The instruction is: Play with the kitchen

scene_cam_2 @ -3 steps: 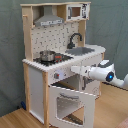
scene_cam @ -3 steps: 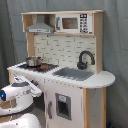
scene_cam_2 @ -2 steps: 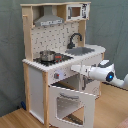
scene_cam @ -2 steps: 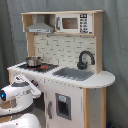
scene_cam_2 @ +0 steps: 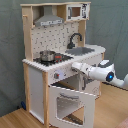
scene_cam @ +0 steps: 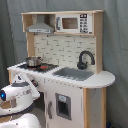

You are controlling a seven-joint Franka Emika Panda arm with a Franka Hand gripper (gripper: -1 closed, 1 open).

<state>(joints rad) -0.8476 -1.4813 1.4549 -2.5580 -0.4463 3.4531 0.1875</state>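
Observation:
The white and light-wood toy kitchen [scene_cam: 62, 50] stands in both exterior views. It has a grey range hood [scene_cam: 40, 26], a small microwave [scene_cam: 72, 23], a black faucet [scene_cam: 85, 59], a sink [scene_cam: 74, 74] and a metal pot [scene_cam: 33, 61] on the stovetop. In the second exterior view the kitchen [scene_cam_2: 35, 85] has its oven door [scene_cam_2: 70, 102] swung open sideways. My gripper [scene_cam_2: 75, 67] is at the front panel just under the stovetop edge, above the open door. In the first exterior view the gripper [scene_cam: 20, 77] is at the kitchen's front corner below the pot.
A grey curtain [scene_cam: 115, 45] hangs behind the kitchen. The floor [scene_cam_2: 15, 117] is light wood. My white arm [scene_cam_2: 107, 75] reaches in from the second exterior view's right, level with the counter. A closed lower door [scene_cam: 62, 106] with a small window sits under the sink.

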